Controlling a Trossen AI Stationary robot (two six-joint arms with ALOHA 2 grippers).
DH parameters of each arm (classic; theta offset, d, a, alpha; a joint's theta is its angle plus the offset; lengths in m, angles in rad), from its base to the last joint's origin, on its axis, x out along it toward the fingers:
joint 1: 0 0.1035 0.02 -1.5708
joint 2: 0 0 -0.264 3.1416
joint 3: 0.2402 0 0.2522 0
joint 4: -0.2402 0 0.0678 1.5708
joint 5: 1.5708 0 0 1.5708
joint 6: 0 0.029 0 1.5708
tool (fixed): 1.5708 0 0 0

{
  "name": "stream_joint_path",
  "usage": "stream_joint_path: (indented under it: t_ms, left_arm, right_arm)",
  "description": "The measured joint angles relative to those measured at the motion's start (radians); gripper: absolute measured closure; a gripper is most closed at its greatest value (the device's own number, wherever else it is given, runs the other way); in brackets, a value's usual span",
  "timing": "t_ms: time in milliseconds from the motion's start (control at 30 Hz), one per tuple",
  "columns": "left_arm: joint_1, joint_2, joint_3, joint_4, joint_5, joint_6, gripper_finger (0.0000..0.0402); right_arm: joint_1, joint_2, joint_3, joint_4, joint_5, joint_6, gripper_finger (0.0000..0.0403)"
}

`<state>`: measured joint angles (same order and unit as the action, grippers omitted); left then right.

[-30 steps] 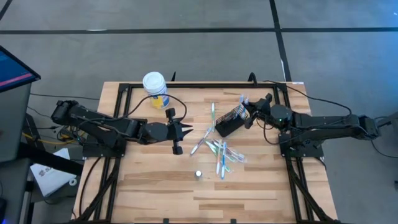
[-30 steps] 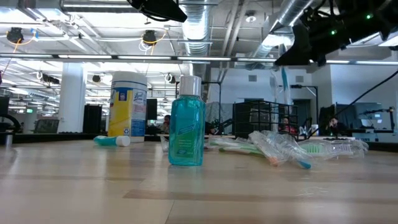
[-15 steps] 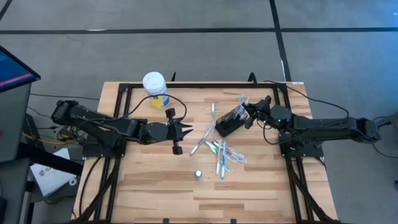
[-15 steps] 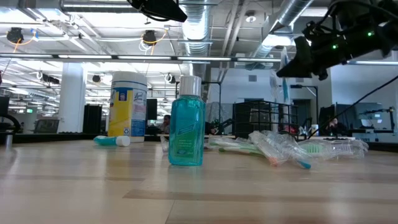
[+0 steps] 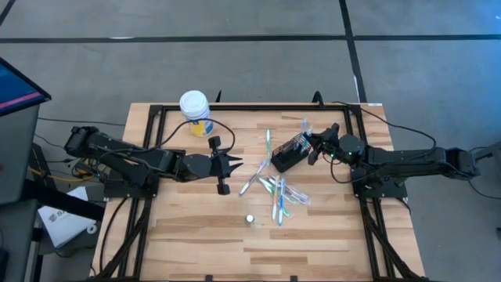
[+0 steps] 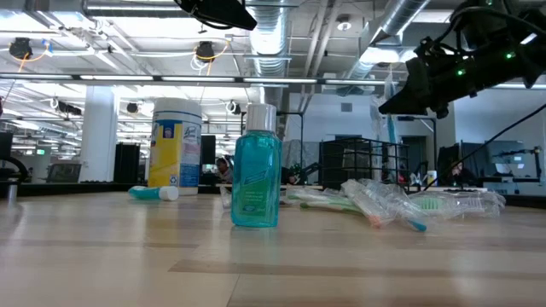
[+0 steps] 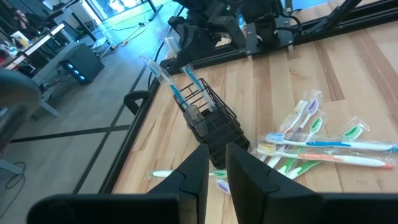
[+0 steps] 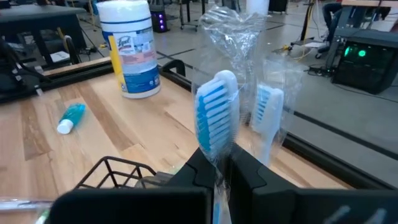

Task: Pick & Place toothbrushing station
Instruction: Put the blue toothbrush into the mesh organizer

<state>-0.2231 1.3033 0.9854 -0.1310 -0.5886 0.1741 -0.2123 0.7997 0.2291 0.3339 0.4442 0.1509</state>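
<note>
The right gripper hangs just above the holder, its jaws clamped on a wrapped blue brush that stands upright between them; a second wrapped brush stands just beside it. The holder sits on the worktop, directly below these jaws. The left gripper hovers well apart, jaws narrow and gripping nothing, pointing toward the holder; loose brushes lie between and below both, the jar behind
</note>
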Motion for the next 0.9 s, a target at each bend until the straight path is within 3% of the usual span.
stream_joint_path:
  t_ms: [500, 900]
  left_arm:
    - [0.0, 0.0, 0.0, -0.001, -0.003, 0.0, 0.0353]
    - [0.0, 0.0, 0.0, -0.002, -0.003, 0.0, 0.0353]
  right_arm:
    - [-0.03, 0.084, 0.0, 0.065, -0.036, -0.014, 0.0356]
    - [-0.031, 0.084, 0.0, 0.037, -0.054, -0.011, 0.0352]
